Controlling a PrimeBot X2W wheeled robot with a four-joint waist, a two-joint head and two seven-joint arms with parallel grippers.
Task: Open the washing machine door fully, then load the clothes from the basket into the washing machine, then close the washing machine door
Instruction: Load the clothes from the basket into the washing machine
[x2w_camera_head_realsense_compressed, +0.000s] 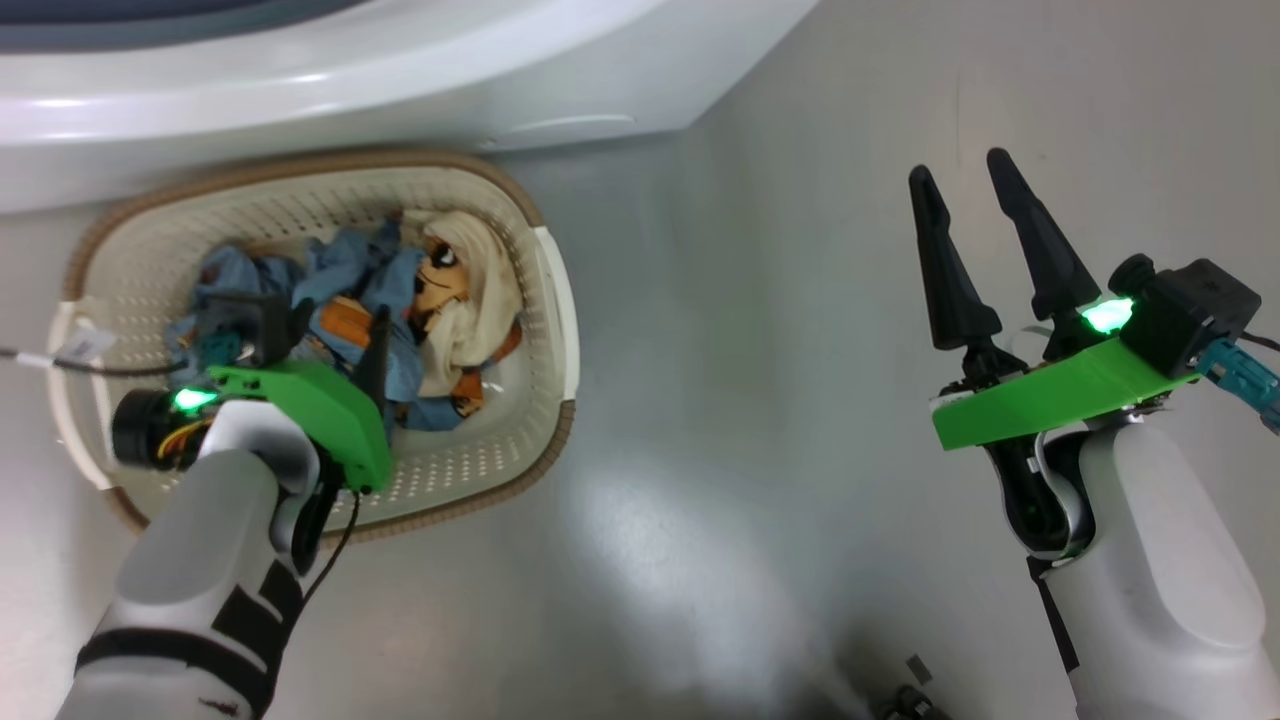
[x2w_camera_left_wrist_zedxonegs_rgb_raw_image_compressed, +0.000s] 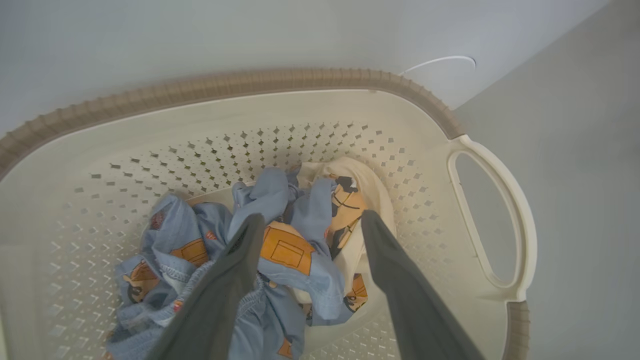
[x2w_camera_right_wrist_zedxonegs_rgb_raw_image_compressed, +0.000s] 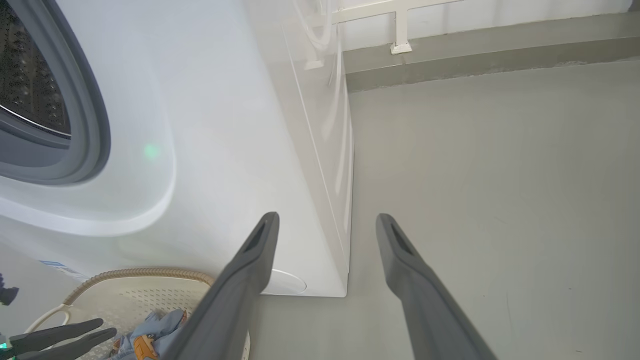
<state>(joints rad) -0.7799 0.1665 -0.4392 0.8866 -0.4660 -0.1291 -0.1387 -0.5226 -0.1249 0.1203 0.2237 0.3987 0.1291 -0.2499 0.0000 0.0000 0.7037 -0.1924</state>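
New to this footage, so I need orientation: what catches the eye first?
Blue and cream clothes heaped in the basket, left in the head view, beside the white washing machine. The left gripper hangs open over the pile. The right gripper stands open over grey floor, right side.

No writing can be read anywhere. A pale blue sticker (x2w_camera_right_wrist_zedxonegs_rgb_raw_image_compressed: 58, 267) sits low on the front of the washing machine (x2w_camera_right_wrist_zedxonegs_rgb_raw_image_compressed: 225, 150), but it is seen at a slant and too small for its print to be made out. A small white tag (x2w_camera_head_realsense_compressed: 86, 346) hangs on a thin dark cable (x2w_camera_head_realsense_compressed: 120, 371); any marks on it are blurred. The clothes (x2w_camera_left_wrist_zedxonegs_rgb_raw_image_compressed: 287, 250) carry orange-brown picture prints, with no letters or numbers visible.
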